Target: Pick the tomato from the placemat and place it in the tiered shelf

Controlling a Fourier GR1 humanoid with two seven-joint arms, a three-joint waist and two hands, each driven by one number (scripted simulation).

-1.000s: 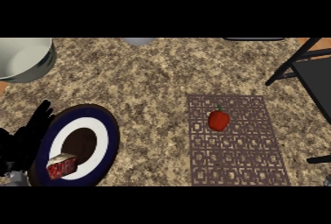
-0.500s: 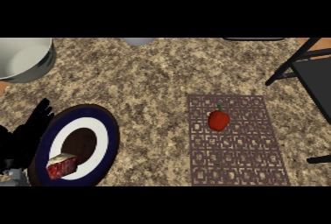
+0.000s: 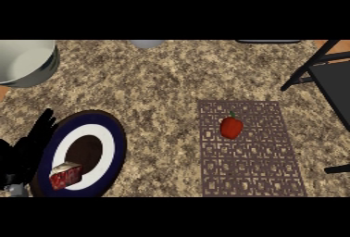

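Nothing appears to have shifted since the earlier frames. At the far left, the left robot hand (image 3: 27, 148) rests with straight black fingers up, released, holding nothing. Beside it lies a round plate (image 3: 113, 139) with a dark blue rim, white ring and brown centre, carrying a red-and-white wedge of cake (image 3: 66, 176). A grey metal pot (image 3: 27, 62) sits at upper left on the speckled granite-like bench (image 3: 164, 92). Further right, the glossy red tomato (image 3: 231, 127) lies on the upper half of the brown lattice-patterned placemat (image 3: 249, 162). The black tiered shelf (image 3: 328, 78) stands at the right edge.
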